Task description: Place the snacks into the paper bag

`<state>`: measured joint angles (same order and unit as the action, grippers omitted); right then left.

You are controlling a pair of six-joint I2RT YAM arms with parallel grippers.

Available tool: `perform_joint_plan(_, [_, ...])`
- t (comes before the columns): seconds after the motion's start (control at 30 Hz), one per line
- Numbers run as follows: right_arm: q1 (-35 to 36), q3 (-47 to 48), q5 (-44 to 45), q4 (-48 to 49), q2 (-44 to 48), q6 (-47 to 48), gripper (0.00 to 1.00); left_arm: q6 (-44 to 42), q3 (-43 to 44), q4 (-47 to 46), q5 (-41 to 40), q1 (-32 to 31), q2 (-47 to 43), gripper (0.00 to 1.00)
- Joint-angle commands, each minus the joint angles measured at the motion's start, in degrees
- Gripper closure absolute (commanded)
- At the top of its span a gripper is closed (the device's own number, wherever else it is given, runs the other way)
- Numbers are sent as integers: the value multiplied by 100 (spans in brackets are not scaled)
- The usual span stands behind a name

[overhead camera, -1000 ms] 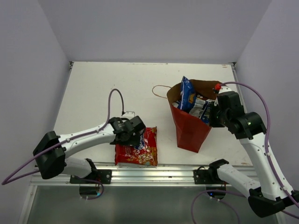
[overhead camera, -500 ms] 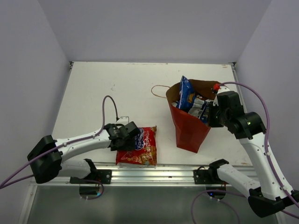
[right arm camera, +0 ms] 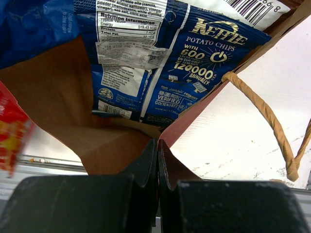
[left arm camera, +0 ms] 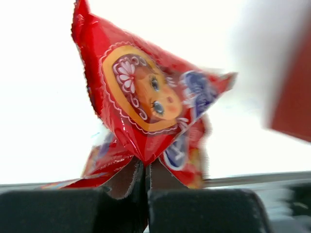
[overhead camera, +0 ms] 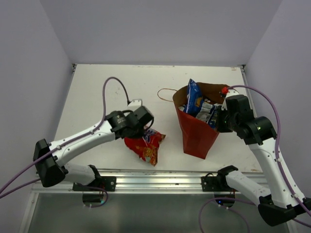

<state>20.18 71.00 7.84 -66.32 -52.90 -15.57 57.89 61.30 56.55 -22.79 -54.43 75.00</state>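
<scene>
A red cookie pack [overhead camera: 145, 144] hangs crumpled just above the table, left of the paper bag [overhead camera: 197, 133]. My left gripper [overhead camera: 141, 128] is shut on its top edge; in the left wrist view the pack [left arm camera: 141, 107] rises from the closed gripper [left arm camera: 146, 167]. The reddish-brown bag stands open with blue-and-white snack packets [overhead camera: 195, 97] sticking out of it. My right gripper [overhead camera: 219, 119] is shut on the bag's right rim. The right wrist view looks into the bag [right arm camera: 73, 97], where the gripper [right arm camera: 158, 145] pinches the paper wall below a blue chip packet [right arm camera: 194, 53].
A twine handle [overhead camera: 165, 92] loops out from the bag's left side, and another [right arm camera: 262, 111] hangs by the right gripper. A metal rail [overhead camera: 155, 182] runs along the table's near edge. Grey walls close in the table on three sides.
The left gripper came down onto the flat red pack, shut on it and lifted it up and toward the back. The right arm and the bag have not moved.
</scene>
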Motion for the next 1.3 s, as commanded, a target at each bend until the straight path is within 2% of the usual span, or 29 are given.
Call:
perform_joint_plan(0.0, [12, 72, -142, 120, 17, 90, 100, -637, 2920, -215, -990, 3, 275, 100])
perform_joint_plan(0.1, [12, 80, -107, 111, 35, 90, 100, -1489, 4692, -398, -1088, -6, 1117, 100])
perform_joint_plan(0.13, [12, 80, -107, 102, 43, 81, 100, -1909, 5638, -513, -914, -6, 1339, 100])
perform_joint_plan(0.2, [12, 98, -98, 85, 52, 81, 100, -2263, 6418, -1029, -641, -14, 1866, 100])
perform_joint_plan(0.27, [12, 98, -81, 76, 70, 72, 100, -2650, 6797, -1601, -88, -14, 2079, 100])
perform_joint_plan(0.37, [12, 116, -54, 50, 78, 72, 100, -2774, 6843, -2804, 730, -15, 2500, 100])
perform_joint_plan(0.47, [12, 168, -19, 6, 105, 54, 100, -2607, 6957, -3045, 1223, -15, 2817, 100])
perform_joint_plan(0.6, [12, 177, 43, -21, 157, 54, 100, -2546, 6659, -3159, 1698, -58, 3204, 100])
perform_joint_plan(0.87, [12, 177, 139, -21, 123, 46, 100, -3362, 6070, -2756, 2137, -620, 3012, 100])
perform_joint_plan(1.07, [12, 195, 157, -30, 96, 28, 100, -3776, 6201, -1772, 2586, -823, 3169, 100])
perform_joint_plan(1.17, [12, 230, 157, -38, 87, 19, 100, -3899, 6193, -1376, 2560, -902, 3407, 100])
perform_joint_plan(1.27, [12, 221, 166, -38, 96, -7, 100, -3961, 5824, -1576, 2341, -981, 3434, 100])
